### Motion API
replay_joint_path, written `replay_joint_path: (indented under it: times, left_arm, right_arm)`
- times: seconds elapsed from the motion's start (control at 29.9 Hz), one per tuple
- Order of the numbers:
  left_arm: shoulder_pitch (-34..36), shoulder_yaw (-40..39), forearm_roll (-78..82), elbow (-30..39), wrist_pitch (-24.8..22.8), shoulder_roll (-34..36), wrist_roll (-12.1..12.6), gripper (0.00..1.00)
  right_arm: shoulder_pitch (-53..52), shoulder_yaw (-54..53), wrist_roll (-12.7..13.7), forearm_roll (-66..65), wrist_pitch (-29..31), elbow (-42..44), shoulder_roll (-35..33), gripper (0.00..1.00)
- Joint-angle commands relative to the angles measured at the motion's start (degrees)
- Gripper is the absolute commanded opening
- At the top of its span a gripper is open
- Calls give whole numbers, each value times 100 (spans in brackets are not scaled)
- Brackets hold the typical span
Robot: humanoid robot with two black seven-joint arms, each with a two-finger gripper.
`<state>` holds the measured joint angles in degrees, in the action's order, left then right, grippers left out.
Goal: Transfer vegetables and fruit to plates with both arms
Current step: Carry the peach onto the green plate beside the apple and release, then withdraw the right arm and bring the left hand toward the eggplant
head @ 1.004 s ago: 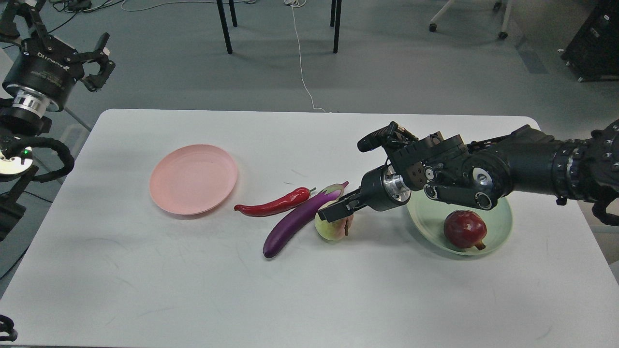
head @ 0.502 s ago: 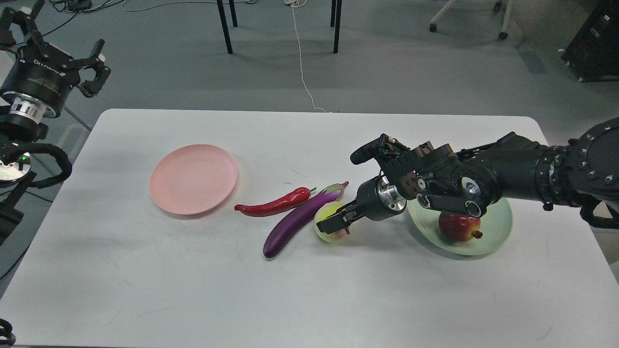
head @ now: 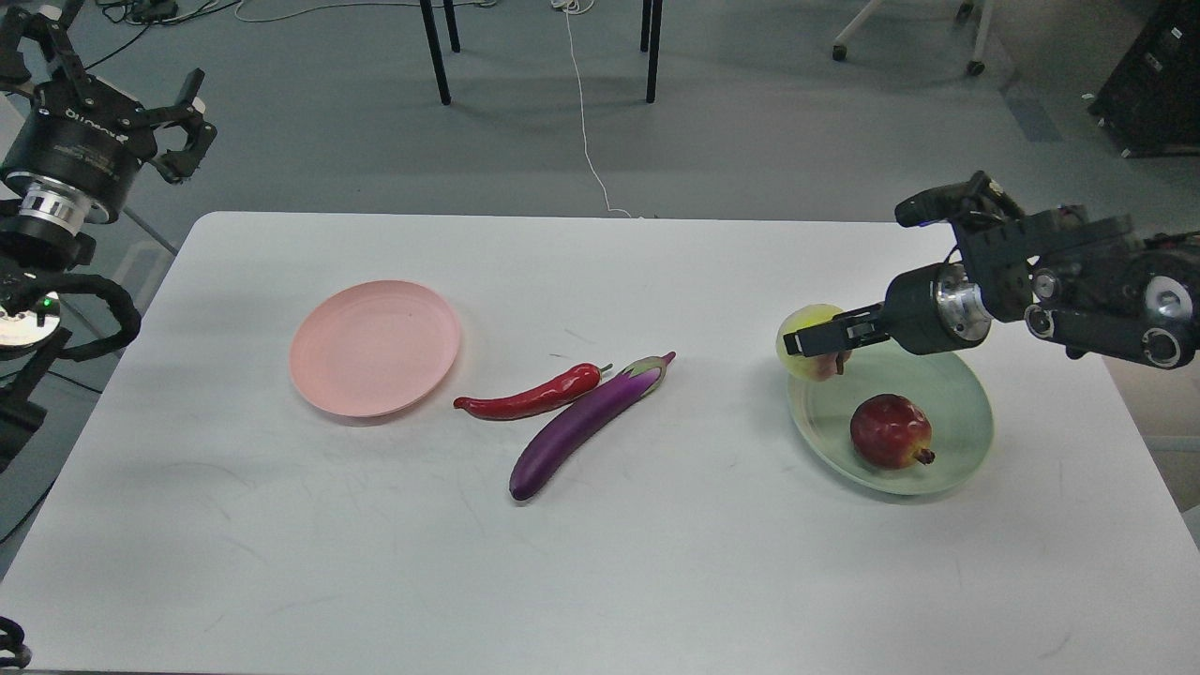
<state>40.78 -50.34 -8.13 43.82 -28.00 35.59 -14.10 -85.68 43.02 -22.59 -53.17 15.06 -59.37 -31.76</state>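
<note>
My right gripper (head: 814,345) is shut on the yellow-green peach (head: 804,328) and holds it in the air over the far left rim of the pale green plate (head: 966,417). The dark red pomegranate (head: 889,430) lies in that plate. The purple eggplant (head: 586,424) and the red chili pepper (head: 532,395) lie side by side on the white table at mid-table. The pale pink plate (head: 375,346) is bare, left of them. My left gripper (head: 178,122) is open and empty, raised beyond the table's far left corner.
The white table (head: 600,581) runs to the front edge of the view. Beyond its far edge are grey floor, black chair legs (head: 434,52) and a white cable (head: 586,131).
My right gripper closed on the peach beside the eggplant, lifted it and carried it right to the green plate's rim. The left gripper barely shifted.
</note>
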Motion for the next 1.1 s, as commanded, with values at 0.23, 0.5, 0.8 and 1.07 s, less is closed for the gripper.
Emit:
replay_joint_path:
  times: [0.23,0.5,0.8,1.07]
  left_arm:
    - [0,16,4,13,0,-17,3,98]
    - [9,112,30,179,0,-8,74,98]
    - [438,673,153,478,0,264,82,98]
    - [1396,1413,2171,1488,180,273,56,98]
  right_arm:
    - [526,-39,9,-220,-328,93,-664,76]
    - [535,-197,70,-159,-346,66,-620,94]
    - [544,-1074,62,-114,-320,-205,-1138,96]
    - [842,-3034,9,1105,-21,-391,-1596,97]
